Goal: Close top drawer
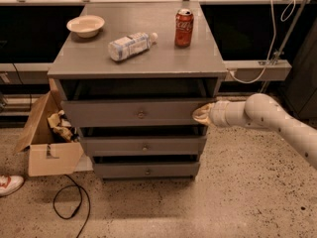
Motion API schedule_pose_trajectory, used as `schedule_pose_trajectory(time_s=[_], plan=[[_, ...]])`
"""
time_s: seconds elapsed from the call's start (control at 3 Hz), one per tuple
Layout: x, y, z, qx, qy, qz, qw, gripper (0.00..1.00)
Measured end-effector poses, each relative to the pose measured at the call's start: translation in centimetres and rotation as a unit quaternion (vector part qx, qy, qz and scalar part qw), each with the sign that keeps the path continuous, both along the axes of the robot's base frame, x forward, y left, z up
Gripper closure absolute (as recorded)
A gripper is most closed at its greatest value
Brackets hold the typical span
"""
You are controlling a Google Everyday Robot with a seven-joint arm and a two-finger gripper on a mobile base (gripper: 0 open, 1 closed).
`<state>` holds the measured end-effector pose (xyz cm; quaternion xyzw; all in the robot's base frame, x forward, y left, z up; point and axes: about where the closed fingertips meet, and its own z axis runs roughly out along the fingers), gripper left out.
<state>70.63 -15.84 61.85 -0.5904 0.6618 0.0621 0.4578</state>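
The top drawer (119, 114) is the wide grey front of the grey cabinet (143, 58), with a small round metal knob (141, 115) at its centre. It stands pulled out a little, with a dark gap under the cabinet top. My gripper (202, 115) comes in from the right on a white arm (267, 118) and presses against the right end of the drawer front.
Two lower grey drawers (143, 146) sit below. On the cabinet top are a white bowl (85, 25), a lying plastic bottle (130, 45) and a red soda can (184, 28). An open cardboard box (47, 138), a black cable (69, 202) and a shoe (10, 184) lie on the floor at left.
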Motion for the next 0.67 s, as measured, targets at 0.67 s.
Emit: schedule_pose_trajectory(time_s=[0.67], plan=[[-3.9, 0.9, 3.8, -0.005, 0.035, 0.047, 0.9983, 1.00]])
